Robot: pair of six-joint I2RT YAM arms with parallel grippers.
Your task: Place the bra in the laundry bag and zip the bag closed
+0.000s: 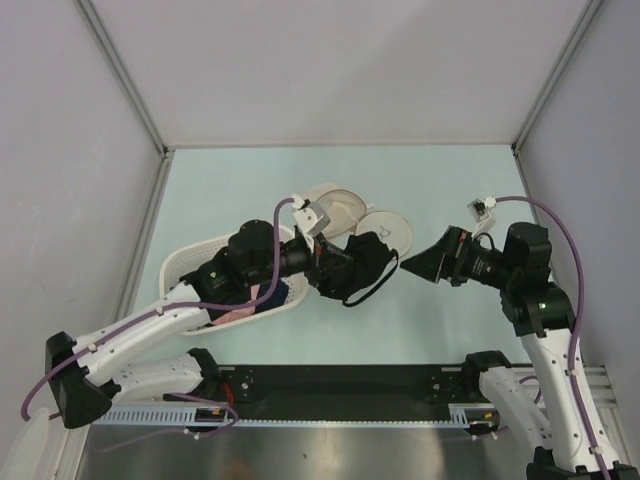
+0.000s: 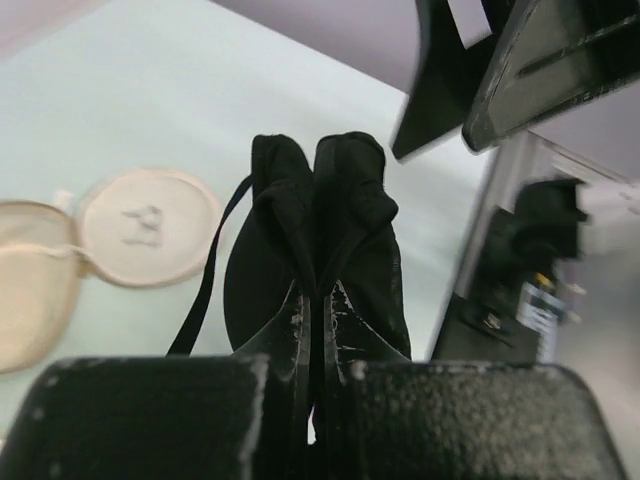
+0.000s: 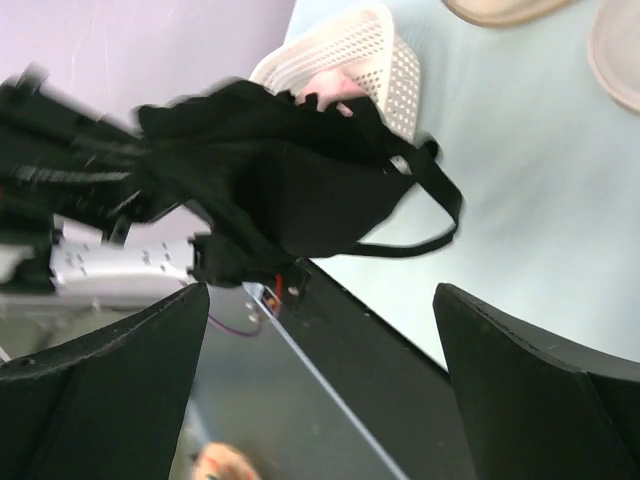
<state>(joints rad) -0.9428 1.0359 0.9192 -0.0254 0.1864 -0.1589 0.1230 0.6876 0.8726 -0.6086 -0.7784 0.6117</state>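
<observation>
My left gripper [image 1: 328, 268] is shut on the black bra [image 1: 365, 266] and holds it above the table, its thin straps hanging loose. In the left wrist view the bra [image 2: 330, 240] bunches up from between my closed fingers [image 2: 290, 330]. The cream mesh laundry bag [image 1: 345, 215] lies open in two round halves just behind the bra; it also shows in the left wrist view [image 2: 140, 225]. My right gripper [image 1: 425, 262] is open and empty, pointing left at the bra from a short way off. The right wrist view shows the bra [image 3: 300, 180] ahead of its wide-open fingers [image 3: 530, 390].
A white perforated basket [image 1: 190, 262] sits at the left under my left arm, with a pink garment [image 1: 240, 310] and dark cloth inside. The basket shows in the right wrist view [image 3: 370, 50]. Grey walls enclose the table on three sides. A black rail runs along the near edge.
</observation>
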